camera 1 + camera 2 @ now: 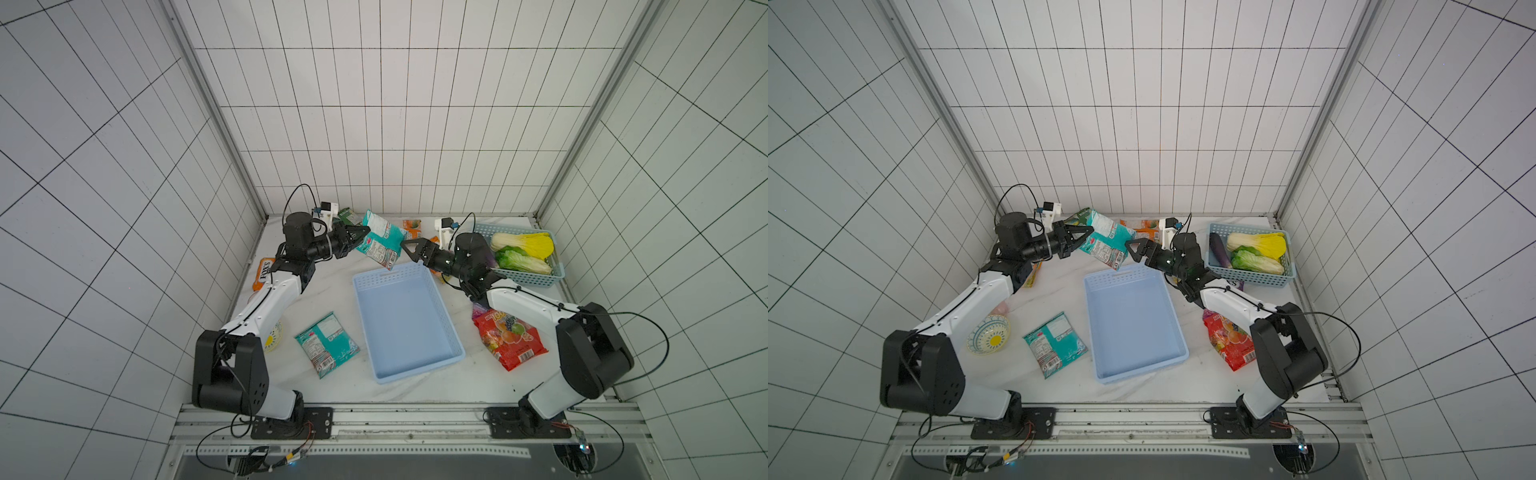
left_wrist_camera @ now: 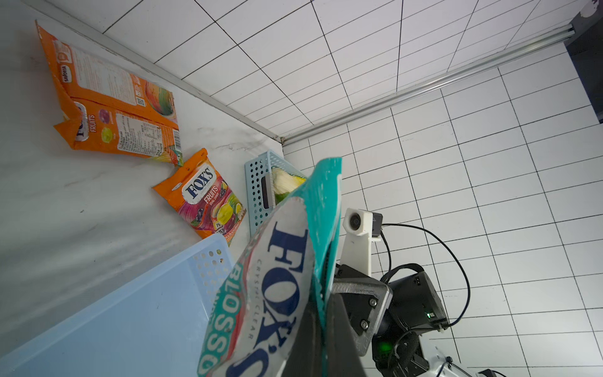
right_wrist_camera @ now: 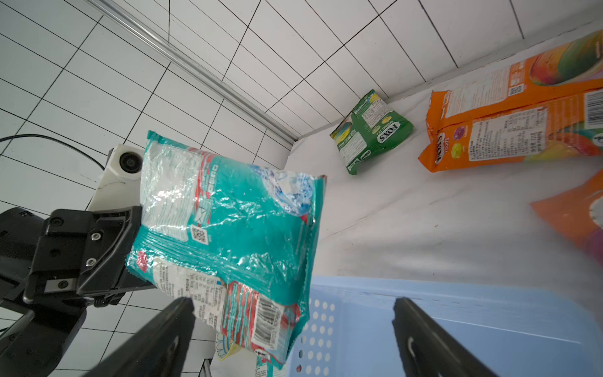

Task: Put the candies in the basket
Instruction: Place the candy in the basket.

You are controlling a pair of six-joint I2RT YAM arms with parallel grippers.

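The basket lies empty in the middle of the table; no candy is in it yet, so the task looks to be at its first bag. The left gripper is pinched on one edge of a teal bag; that bag hangs in the air over the far part of the table, just beyond the basket's far wall; whether its lower corner overhangs the rim I cannot tell. The right gripper stands spread and empty just beside the bag's other edge, near the basket's far right corner.

Left to do, as it looks: bring this bag over the basket, release it, then fetch the rest. A second teal bag lies beside the basket's left wall. A red bag lies near the right edge, partly under the right arm. A green bag sits at the far edge towards the left corner; a big orange bag lies along the far edge; a small orange bag lies just nearer, beside the small basket. A third orange bag lies at the left edge, partly under the left arm.
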